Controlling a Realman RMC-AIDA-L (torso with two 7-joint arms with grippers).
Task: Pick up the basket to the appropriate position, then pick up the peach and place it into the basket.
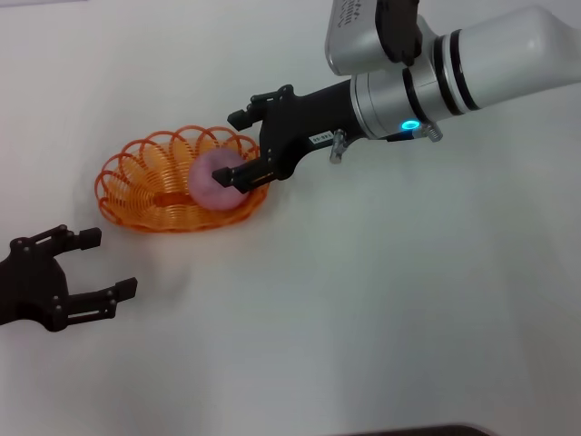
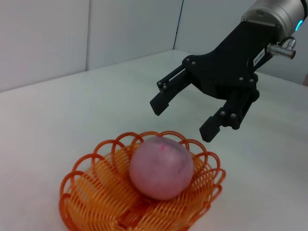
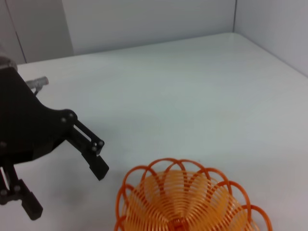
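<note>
The orange wire basket (image 1: 136,177) sits on the white table at the left of the head view. The pinkish peach (image 1: 215,182) rests inside it, toward its right side. My right gripper (image 1: 231,147) hovers just above the peach, open. In the left wrist view, the right gripper (image 2: 182,120) clearly hangs apart from the peach (image 2: 161,167) and holds nothing. My left gripper (image 1: 109,263) lies open near the table's front left, short of the basket. In the right wrist view the basket (image 3: 144,175) shows from its rim, and no peach shows there.
A white tabletop (image 1: 390,300) spreads right of and in front of the basket. Pale wall panels (image 2: 120,29) stand behind the table in the wrist views. A black gripper finger (image 3: 98,166) shows beside the basket in the right wrist view.
</note>
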